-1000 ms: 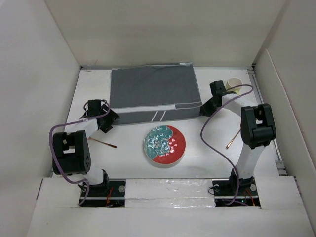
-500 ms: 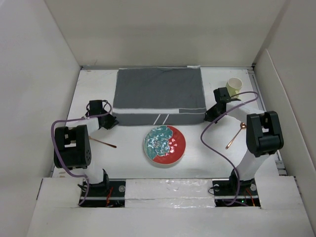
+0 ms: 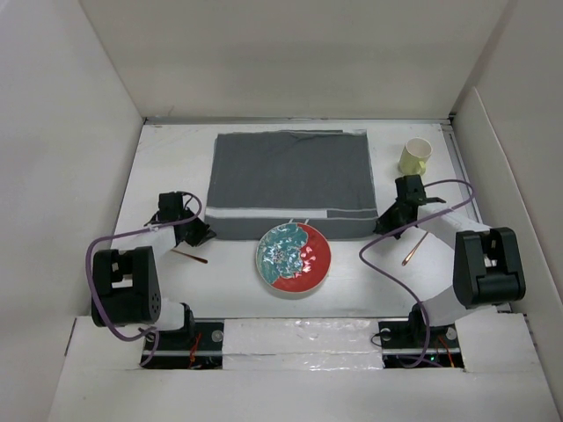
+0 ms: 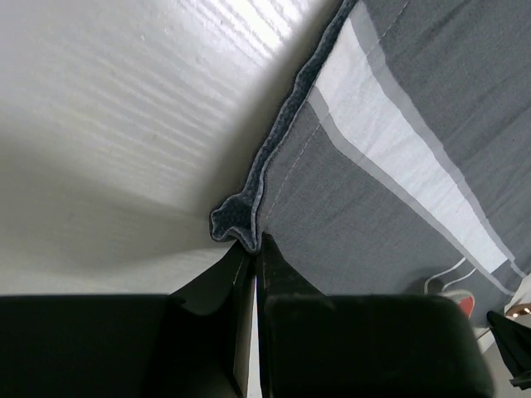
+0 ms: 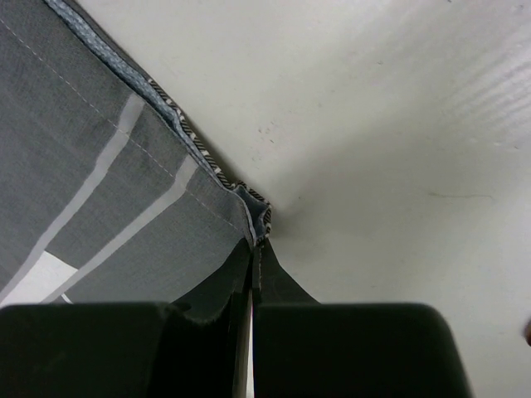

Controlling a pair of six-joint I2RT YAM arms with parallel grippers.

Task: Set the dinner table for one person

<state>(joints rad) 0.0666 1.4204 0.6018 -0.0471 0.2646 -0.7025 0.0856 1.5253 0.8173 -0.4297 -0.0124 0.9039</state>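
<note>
Currently seeing white matte dinner table (image 3: 167,167) across most of the top view. Lying flat on it, upper centre: dark grey cloth (image 3: 290,180) with pale stripes. Just below, touching cloth's lower edge: round red-and-teal plate (image 3: 293,257). Clamped tight on cloth's lower-left corner: left gripper (image 3: 204,236) (image 4: 253,245). Pinching lower-right corner the same way: right gripper (image 3: 380,227) (image 5: 253,245). Standing upright at upper right, off the cloth: pale yellow cup (image 3: 414,156). Resting right of centre: thin copper spoon (image 3: 413,251). Lying left of plate: thin stick (image 3: 189,256).
</note>
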